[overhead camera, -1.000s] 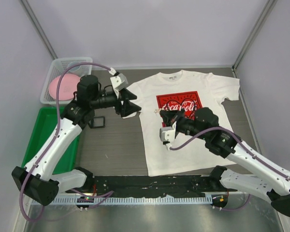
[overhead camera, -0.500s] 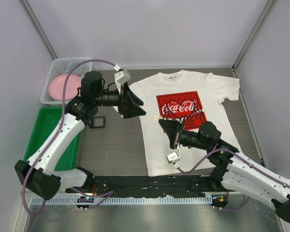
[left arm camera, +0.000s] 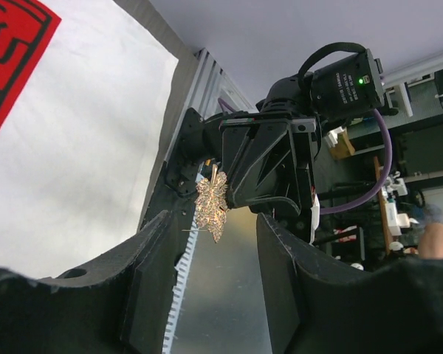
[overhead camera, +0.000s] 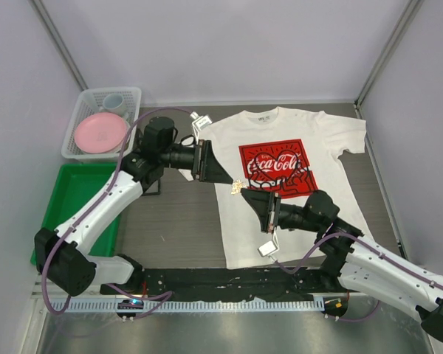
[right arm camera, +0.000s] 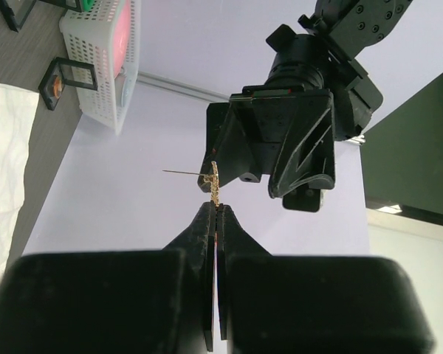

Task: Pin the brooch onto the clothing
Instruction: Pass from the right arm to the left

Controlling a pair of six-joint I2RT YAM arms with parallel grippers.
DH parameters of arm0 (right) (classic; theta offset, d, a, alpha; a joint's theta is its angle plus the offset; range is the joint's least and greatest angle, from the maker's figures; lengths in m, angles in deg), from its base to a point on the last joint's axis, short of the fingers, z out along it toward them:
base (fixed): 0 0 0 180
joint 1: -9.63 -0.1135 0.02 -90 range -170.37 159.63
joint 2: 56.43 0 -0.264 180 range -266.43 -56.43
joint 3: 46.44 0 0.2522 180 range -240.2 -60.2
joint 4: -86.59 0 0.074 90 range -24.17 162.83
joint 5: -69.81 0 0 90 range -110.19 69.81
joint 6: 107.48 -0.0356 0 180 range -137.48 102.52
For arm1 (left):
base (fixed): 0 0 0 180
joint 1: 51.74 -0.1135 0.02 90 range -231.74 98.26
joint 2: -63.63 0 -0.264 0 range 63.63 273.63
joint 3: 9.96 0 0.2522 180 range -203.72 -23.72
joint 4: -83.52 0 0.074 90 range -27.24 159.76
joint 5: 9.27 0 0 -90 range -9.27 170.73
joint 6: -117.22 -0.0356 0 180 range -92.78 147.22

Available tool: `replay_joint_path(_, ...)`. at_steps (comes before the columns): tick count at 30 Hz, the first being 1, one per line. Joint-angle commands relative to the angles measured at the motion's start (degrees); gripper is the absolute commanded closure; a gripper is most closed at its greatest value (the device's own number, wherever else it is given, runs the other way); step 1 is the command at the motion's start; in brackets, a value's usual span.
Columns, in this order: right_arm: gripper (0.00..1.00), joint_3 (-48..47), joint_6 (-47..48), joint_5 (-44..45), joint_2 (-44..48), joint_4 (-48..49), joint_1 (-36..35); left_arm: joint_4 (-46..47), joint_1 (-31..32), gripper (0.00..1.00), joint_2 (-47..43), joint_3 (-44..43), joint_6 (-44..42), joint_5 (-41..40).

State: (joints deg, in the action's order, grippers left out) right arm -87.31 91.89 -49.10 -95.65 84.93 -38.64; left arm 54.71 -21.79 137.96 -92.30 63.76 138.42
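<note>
**Meanwhile: grippers brought face to face, brooch held up between them**

Over the last second the left gripper [overhead camera: 223, 179] was swung from beside the shirt's sleeve in over the T-shirt [overhead camera: 280, 127]. The right gripper [overhead camera: 247, 195] was drawn back toward the near edge and turned to meet it. The two tips were found nearly touching above the shirt's left chest, just beside the red print.

The brooch [right arm camera: 214, 183], a small gold leaf, was seen pinched at its lower edge by the closed right fingers. It was raised clear of the cloth, and its pin [right arm camera: 184, 173] was noted sticking out sideways, unfastened. The left jaws were seen standing apart. In the left wrist view the brooch [left arm camera: 211, 206] lay just beyond their gap, and contact could not be confirmed.

Judgement: a two-handed step on the brooch, a regrip or a steadying of the pin, was probably being set up. The brooch was not yet attached to the fabric.
</note>
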Motion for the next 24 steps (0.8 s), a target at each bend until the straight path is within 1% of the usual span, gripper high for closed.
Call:
replay_joint_path(1,0.99,0.5,0.9,-1.9,1.0,5.5,-0.2,4.4,1.1,0.50,-0.1,1.2,5.2,1.2)
replay_joint_path(4,0.99,0.5,0.8,-1.8,1.4,4.5,-0.2,4.7,1.9,0.52,0.1,1.4,5.5,0.9)
replay_joint_path(5,0.99,0.5,0.7,-1.8,1.5,4.3,-0.2,4.8,2.2,0.53,0.2,1.4,5.6,0.8)
replay_joint_path(6,0.99,0.5,0.5,-1.8,1.7,4.2,-0.2,5.1,2.5,0.57,0.3,1.5,5.6,0.8)
replay_joint_path(9,0.99,0.7,0.2,-2.1,1.6,4.7,-0.2,5.2,3.3,0.61,0.5,1.8,5.6,0.3)
replay_joint_path(11,0.99,0.7,0.2,-2.1,1.6,5.0,-0.2,5.3,3.4,0.61,0.6,2.1,5.7,0.1)
replay_joint_path(14,0.99,0.7,-0.1,-1.9,1.8,5.0,-0.2,6.2,3.4,0.67,0.9,2.3,6.0,0.1)
replay_joint_path(15,0.99,0.7,-0.2,-1.8,1.8,5.0,-0.2,6.9,3.4,0.71,0.9,2.3,6.5,0.1)
replay_joint_path(17,0.99,0.8,-0.4,-1.8,1.8,5.2,-0.2,7.7,3.5,0.75,1.0,2.5,7.1,0.5)
replay_joint_path(18,0.99,0.8,-0.5,-1.8,1.7,5.3,-0.2,9.1,3.6,0.84,1.1,2.7,8.0,1.2)
replay_joint_path(20,0.99,1.0,-1.0,-1.7,1.7,5.7,-0.2,10.7,3.4,0.97,1.2,3.0,9.1,1.5)
replay_joint_path(21,0.90,1.4,-2.8,-1.8,1.8,8.0,-0.2,11.4,3.4,1.00,1.1,3.0,9.2,1.5)
replay_joint_path(23,0.77,2.5,-4.7,-1.2,1.8,10.7,-0.2,12.7,3.4,1.00,0.7,3.3,9.4,1.5)
replay_joint_path(24,0.61,2.8,-6.2,-0.5,1.6,12.3,-0.2,13.5,3.4,1.00,0.4,3.4,9.5,1.4)
